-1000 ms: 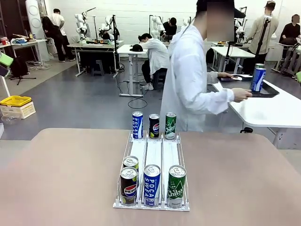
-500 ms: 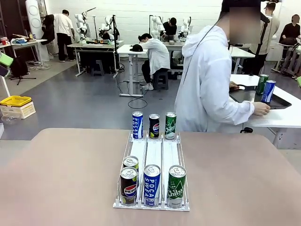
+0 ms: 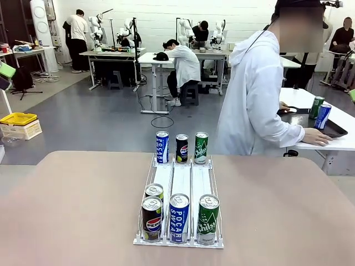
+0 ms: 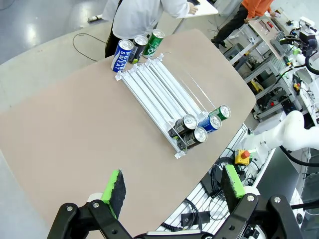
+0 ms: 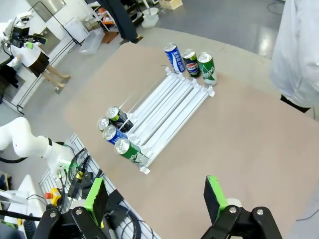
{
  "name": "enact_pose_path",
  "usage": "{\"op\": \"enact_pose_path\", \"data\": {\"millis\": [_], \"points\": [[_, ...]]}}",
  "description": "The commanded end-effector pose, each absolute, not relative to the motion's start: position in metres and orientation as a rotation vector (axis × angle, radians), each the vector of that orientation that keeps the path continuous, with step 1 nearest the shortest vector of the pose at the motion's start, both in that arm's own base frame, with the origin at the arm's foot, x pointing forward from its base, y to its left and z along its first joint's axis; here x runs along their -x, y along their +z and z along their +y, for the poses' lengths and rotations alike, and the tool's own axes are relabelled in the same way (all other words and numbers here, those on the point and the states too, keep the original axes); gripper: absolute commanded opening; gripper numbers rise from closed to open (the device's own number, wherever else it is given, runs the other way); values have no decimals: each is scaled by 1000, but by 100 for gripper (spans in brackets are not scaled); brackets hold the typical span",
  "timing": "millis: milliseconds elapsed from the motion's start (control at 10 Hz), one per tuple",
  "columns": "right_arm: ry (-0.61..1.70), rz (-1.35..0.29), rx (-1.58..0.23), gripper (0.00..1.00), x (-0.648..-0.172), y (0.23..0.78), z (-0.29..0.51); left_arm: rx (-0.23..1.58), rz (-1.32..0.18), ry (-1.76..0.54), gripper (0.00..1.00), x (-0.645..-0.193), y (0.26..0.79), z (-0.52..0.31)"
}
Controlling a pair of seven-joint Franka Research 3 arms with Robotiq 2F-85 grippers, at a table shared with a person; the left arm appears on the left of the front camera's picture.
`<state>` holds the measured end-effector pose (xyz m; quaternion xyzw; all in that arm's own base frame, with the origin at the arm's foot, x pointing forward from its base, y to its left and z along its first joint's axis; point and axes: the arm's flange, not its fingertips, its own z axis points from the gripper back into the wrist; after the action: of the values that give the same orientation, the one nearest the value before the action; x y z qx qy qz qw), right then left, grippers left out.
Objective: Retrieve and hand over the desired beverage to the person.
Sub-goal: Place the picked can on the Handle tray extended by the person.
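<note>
A clear wire rack (image 3: pixel 181 183) stands mid-table. Its far end holds a blue Pocari can (image 3: pixel 162 147), a Pepsi can (image 3: pixel 182 148) and a green can (image 3: pixel 201 148). At its near end are a Pepsi can (image 3: pixel 151 218) with another can (image 3: pixel 154 192) behind it, a Pocari can (image 3: pixel 179 218) and a green can (image 3: pixel 208 219). The person (image 3: pixel 255 100) in the white hooded jacket stands beyond the far right edge, turned toward a side table. My left gripper (image 4: pixel 174 185) is open, high up and off to the left of the rack (image 4: pixel 159 92). My right gripper (image 5: pixel 155 194) is open too, high up and off to the right of the rack (image 5: pixel 164 109).
A white side table (image 3: pixel 333 141) at the right carries a dark tray with a blue can (image 3: pixel 322 116) and a green can (image 3: pixel 317 107); the person's hand (image 3: pixel 317 137) rests beside them. Brown tabletop (image 3: pixel 72 210) lies bare on both sides of the rack.
The person has stepped right and turned further toward the side table. The blue can still stands on the tray.
</note>
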<state>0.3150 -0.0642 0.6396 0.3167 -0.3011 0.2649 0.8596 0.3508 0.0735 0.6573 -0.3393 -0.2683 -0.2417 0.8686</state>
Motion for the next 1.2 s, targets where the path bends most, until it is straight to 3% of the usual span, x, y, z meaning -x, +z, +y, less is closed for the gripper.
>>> {"op": "enact_pose_path", "data": {"millis": [0, 1100], "points": [[567, -633, -666, 100, -317, 639, -66, 725, -582, -516, 100, -352, 658, 74], [567, -633, -666, 100, -317, 639, -66, 725, -582, -516, 100, -352, 658, 74]]}}
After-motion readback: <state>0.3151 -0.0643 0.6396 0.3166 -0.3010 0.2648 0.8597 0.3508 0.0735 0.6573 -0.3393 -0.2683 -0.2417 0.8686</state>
